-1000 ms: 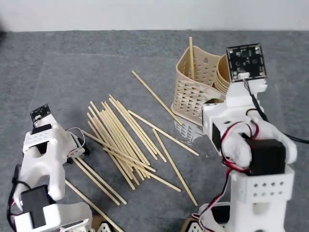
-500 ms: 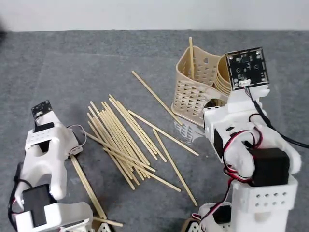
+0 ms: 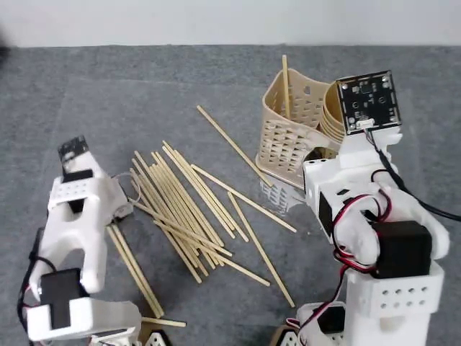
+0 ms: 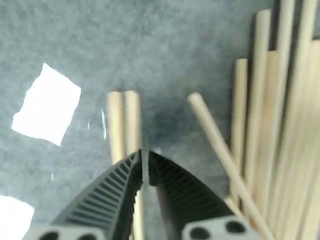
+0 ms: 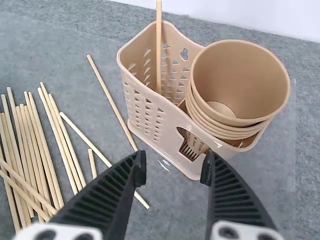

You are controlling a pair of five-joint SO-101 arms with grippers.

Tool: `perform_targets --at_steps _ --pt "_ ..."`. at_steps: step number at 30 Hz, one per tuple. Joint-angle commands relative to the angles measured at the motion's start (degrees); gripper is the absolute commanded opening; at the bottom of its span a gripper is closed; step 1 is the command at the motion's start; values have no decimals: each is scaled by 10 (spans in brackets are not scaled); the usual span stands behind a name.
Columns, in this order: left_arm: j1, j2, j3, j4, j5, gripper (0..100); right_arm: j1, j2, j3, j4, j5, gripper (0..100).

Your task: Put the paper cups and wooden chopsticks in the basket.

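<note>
Overhead, the grey felt surface (image 3: 144,94) carries a beige perforated basket (image 3: 288,140) toward its far right part. The basket stands upright, with a nested stack of paper cups (image 3: 331,115) lodged in the end nearer the right edge and one upright chopstick (image 3: 286,85) rising from the other end. The right wrist view shows the same basket (image 5: 145,95), the cups (image 5: 240,85) tilted with their mouths open toward the camera, and the upright chopstick (image 5: 159,45) leaning on the basket's far wall. A loose bundle of chopsticks (image 3: 180,205) lies fanned across the middle of the surface, apart from the basket. A solitary chopstick (image 3: 230,143) runs diagonally between the two, its near end close to the basket's foot. The left arm (image 3: 75,216) stands by the near left corner, its tip low at the bundle's left margin. The left gripper (image 4: 142,162) has its jaws pressed almost together, with a chopstick (image 4: 132,117) lying on the felt beyond their tips. A neighbouring chopstick (image 4: 115,117) lies flush against it, and a white scrap (image 4: 47,112) lies on the felt nearby. The right arm (image 3: 367,209) stands by the near right corner. The right gripper (image 5: 173,160) hovers on the near side of the basket, jaws spread wide, with the basket's lower wall visible between the fingertips.
</note>
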Motion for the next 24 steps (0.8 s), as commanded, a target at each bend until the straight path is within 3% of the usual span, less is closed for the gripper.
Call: perform_targets --at_steps 1,8,11,19,24 --pt "3 -10 -112 72 4 11 7 -8 -3 -4 7 198" --pt "-47 -10 -291 166 3 11 3 -8 -3 21 7 198" --pt "-55 -10 -341 212 -37 11 5 -8 -3 37 5 198" --pt "-48 -4 -330 261 -72 11 7 -8 -3 48 7 198" --pt "33 -4 -275 260 -70 28 7 -9 -3 50 7 198"
